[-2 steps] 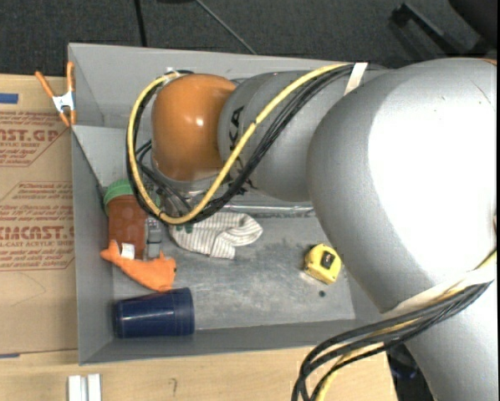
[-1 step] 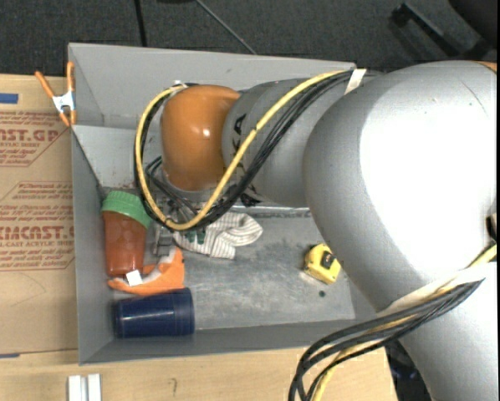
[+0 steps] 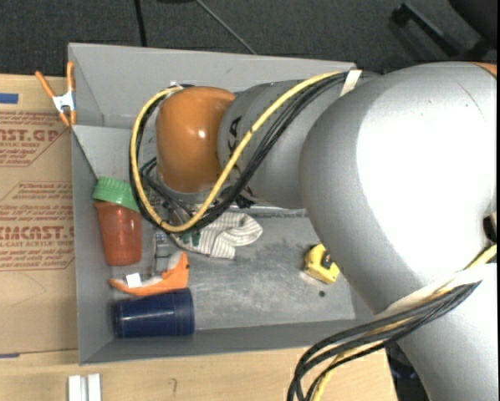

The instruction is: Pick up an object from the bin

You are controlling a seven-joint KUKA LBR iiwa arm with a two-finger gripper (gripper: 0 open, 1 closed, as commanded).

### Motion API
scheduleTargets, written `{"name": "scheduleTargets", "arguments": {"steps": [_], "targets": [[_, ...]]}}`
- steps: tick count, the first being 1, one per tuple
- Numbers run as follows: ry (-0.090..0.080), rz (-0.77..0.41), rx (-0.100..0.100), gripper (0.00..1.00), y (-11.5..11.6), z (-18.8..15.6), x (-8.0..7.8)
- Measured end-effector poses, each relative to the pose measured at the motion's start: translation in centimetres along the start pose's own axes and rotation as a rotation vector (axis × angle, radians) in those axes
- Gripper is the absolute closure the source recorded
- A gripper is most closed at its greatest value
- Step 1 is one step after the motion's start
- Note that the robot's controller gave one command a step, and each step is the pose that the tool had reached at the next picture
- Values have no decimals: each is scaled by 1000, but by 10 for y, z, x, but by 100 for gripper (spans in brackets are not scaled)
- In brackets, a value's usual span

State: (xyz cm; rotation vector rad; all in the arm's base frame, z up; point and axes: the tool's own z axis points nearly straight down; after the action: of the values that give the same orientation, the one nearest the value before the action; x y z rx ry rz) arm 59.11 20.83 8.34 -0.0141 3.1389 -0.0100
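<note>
Quick pass. The arm (image 3: 384, 165) is low over the bin (image 3: 91, 341), with its orange wrist cover (image 3: 191, 136) and looped cables (image 3: 141, 153) above the bin's left half.

Landmark is the orange bottle with the green cap (image 3: 118, 224), lying along the left wall. The gripper (image 3: 161, 253) is just beside the bottle, on its right in the view, down near the floor. Wide or narrow, I cannot tell, because wrist and cables cover it. Nothing shows as held.

- **Orange curved piece with a white tip (image 3: 154, 281):** lies just below the bottle's base and right under the gripper. It is probably the candidate, though I can't confirm that from here.
- **White-grey cloth (image 3: 225, 236):** bunched on the far side of the gripper from the bottle.
- **Dark blue cylinder (image 3: 152, 316):** lies below the bottle, past the orange piece, by the near wall.
- **Small yellow item (image 3: 321, 264):** well apart from the bottle, across the floor.

The spot is crowded, so doing it well means:
- going straight down and centring on one thing;
- staying clear of the bottle, which looks ready to roll;
- not snagging the cloth's edge;
- closing low, near the metal, since the orange piece looks thin and flat, then lifting straight up.

The surface is bare grey metal, scuffed, with sloped walls, so I'd expect nudged things to slide. Beyond the bin the room's dark floor (image 3: 300, 15) shows, with a black cable running across it.
</note>
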Motion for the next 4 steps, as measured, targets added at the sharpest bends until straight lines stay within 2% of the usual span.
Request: {"name": "scheduleTargets", "arguments": {"steps": [1,2,3,4], "targets": [[0,-3,-3,0,2,0,1],[-4,-29,-9,0,-29,-15,36],[-38,-109,-15,0,-69,2,38],[0,-118,-8,100,-74,9,50]]}}
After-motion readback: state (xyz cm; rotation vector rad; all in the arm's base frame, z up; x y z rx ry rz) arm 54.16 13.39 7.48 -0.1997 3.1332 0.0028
